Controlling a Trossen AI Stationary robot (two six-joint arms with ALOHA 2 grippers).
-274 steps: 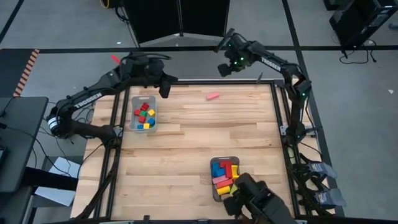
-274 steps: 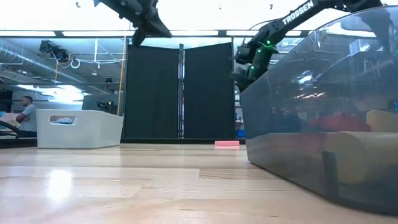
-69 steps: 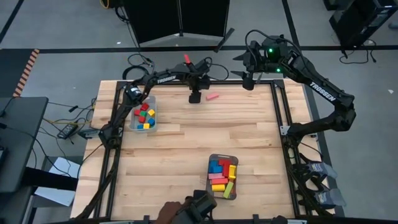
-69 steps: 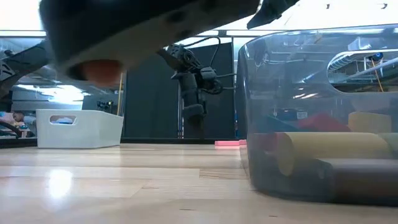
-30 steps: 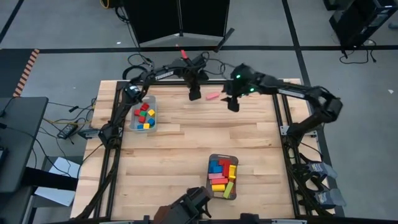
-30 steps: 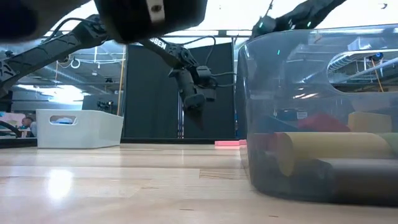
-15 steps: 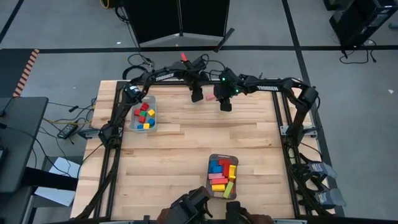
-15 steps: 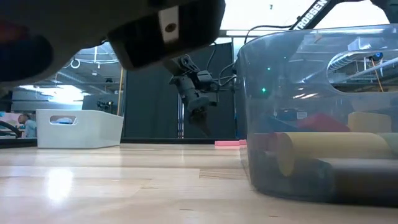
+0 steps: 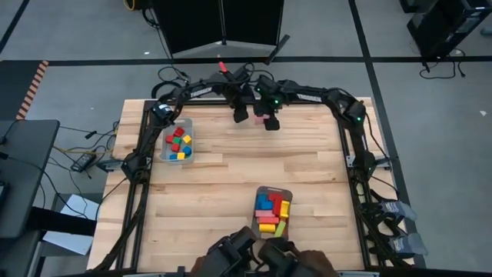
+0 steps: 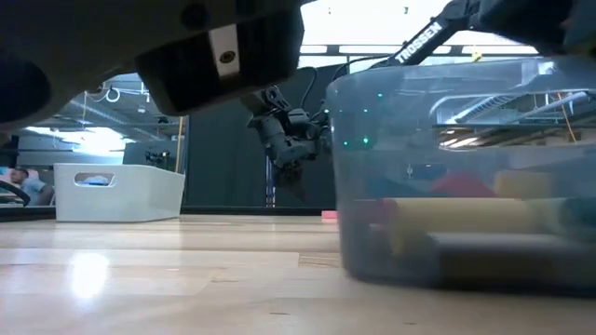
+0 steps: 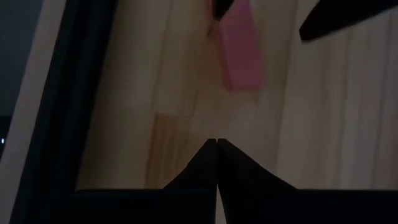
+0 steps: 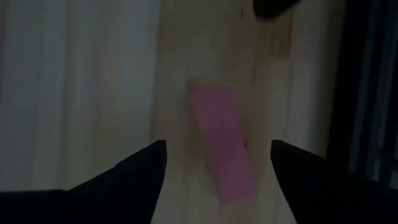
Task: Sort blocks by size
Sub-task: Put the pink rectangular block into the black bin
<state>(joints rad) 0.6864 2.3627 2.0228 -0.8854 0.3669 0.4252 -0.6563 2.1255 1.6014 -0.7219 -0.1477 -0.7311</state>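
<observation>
The right gripper (image 9: 270, 123) hangs wide open above the pink bar (image 12: 222, 146), which lies flat near the table's (image 9: 231, 173) far edge; the left gripper (image 9: 241, 117) waits pinched shut just beside it. To grip well, I'd judge the right fingers (image 12: 140, 171) should straddle the bar's narrow sides and drop squarely. The right wrist view shows the bar centred between the fingers; the high view hides most of it, but shows the two trays (image 9: 177, 141) of sorted blocks (image 9: 270, 211)

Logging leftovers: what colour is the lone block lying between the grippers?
Pink flat wooden block, clearest in the right wrist view.
</observation>
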